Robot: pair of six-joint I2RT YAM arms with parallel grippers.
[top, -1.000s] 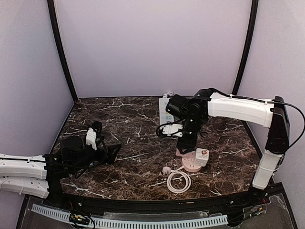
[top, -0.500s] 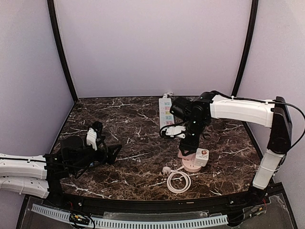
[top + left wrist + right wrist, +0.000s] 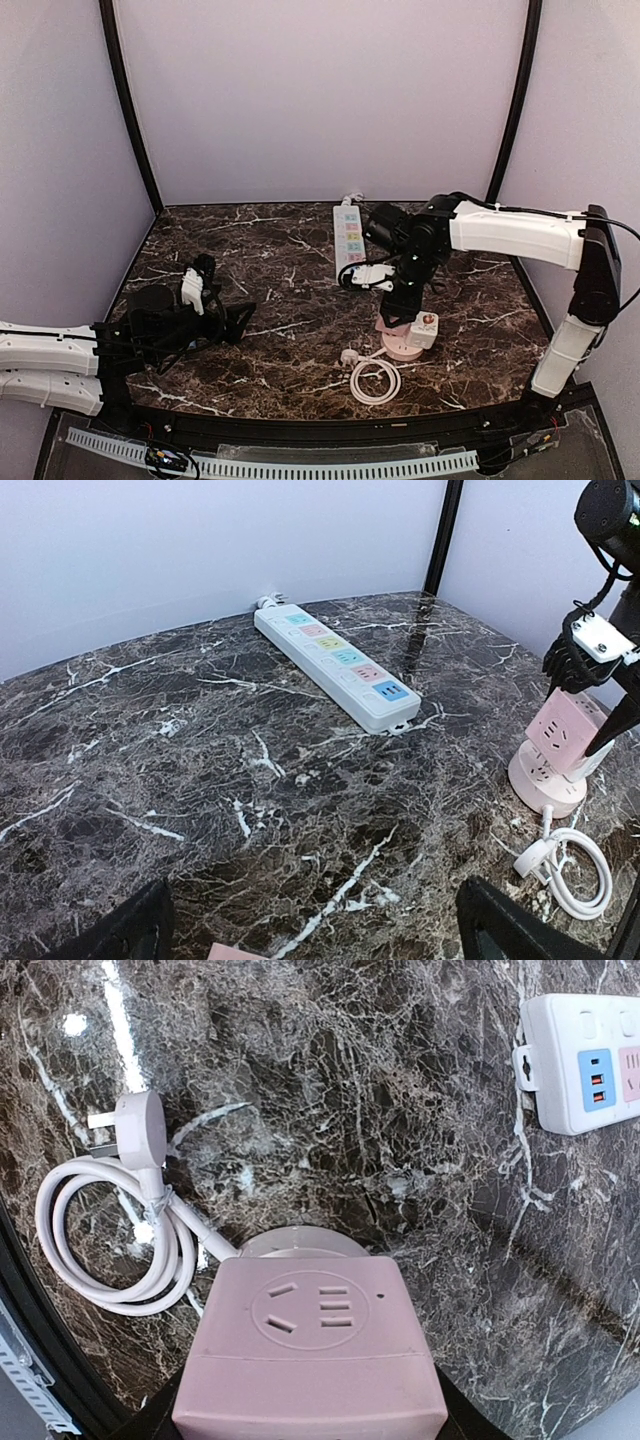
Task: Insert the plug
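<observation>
Pink socket tower [image 3: 310,1320] is clamped in the right claw [image 3: 310,1410] (the left claw [image 3: 240,322] gapes wide). The white plug [image 3: 135,1130] lies flat just left of the right claw, pins pointing away from it, its cord [image 3: 60,1250] coiled.

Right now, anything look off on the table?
The pink socket tower looks tilted on its round base rather than upright, with the right gripper closed around it. Its white plug lies loose on the marble by the coiled cord, not in the power strip. No damage visible.
</observation>
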